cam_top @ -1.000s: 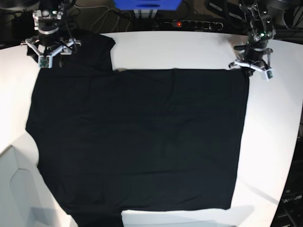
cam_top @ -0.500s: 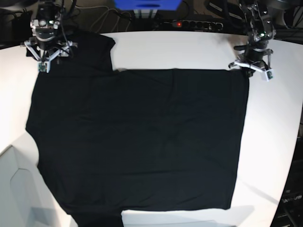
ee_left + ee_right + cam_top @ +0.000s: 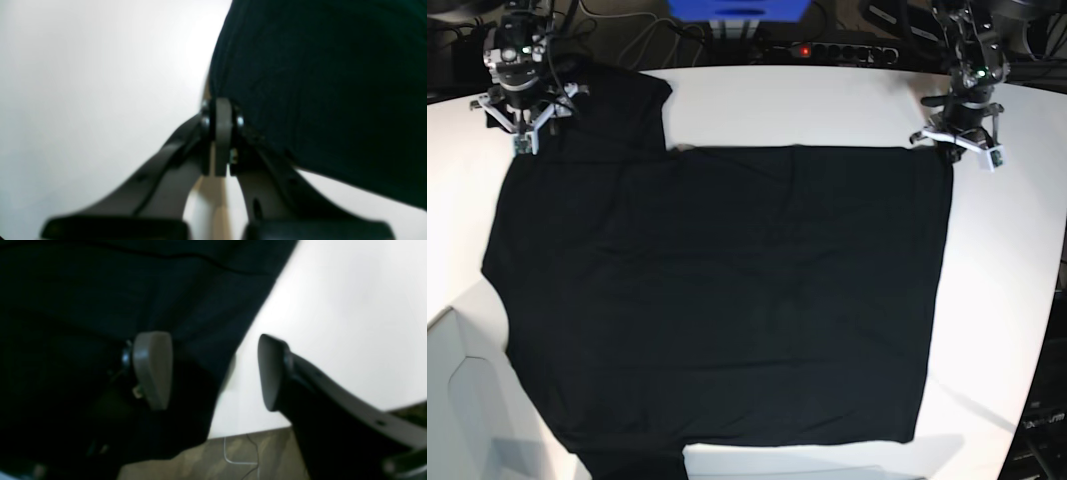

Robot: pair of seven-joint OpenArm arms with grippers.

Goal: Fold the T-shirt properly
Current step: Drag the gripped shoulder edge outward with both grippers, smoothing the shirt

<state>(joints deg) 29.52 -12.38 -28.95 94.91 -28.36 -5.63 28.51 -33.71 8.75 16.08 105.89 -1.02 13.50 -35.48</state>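
Lying flat and spread on the white worktop [image 3: 827, 100]: one black T-shirt [image 3: 727, 300], plain side up, no print or tag showing. Cut off at the bottom edge of the base view, the cloth's lowest part out of sight; one sleeve reaching up toward the right gripper [image 3: 523, 112].

Counting two grippers. Pressed together, jaws of the left gripper [image 3: 222, 136], fingertips meeting right at the edge of the cloth, which spreads away up and to one side of them; impossible to tell from the blurred left wrist view whether any cloth sits pinched between the pads or merely lies beside them. Bare worktop on the other side of these jaws.

Spread wide, jaws of the right gripper [image 3: 206, 370], nothing gripped. One finger [image 3: 151, 368] over the dark cloth, the other finger [image 3: 272, 371] over bare worktop, with the cloth's edge running between them. Below these jaws, the worktop's rim and a strip of floor with a thin pale cable [image 3: 238, 453], blurred. Hard to separate, folds and shadows in the black cloth around the first finger.
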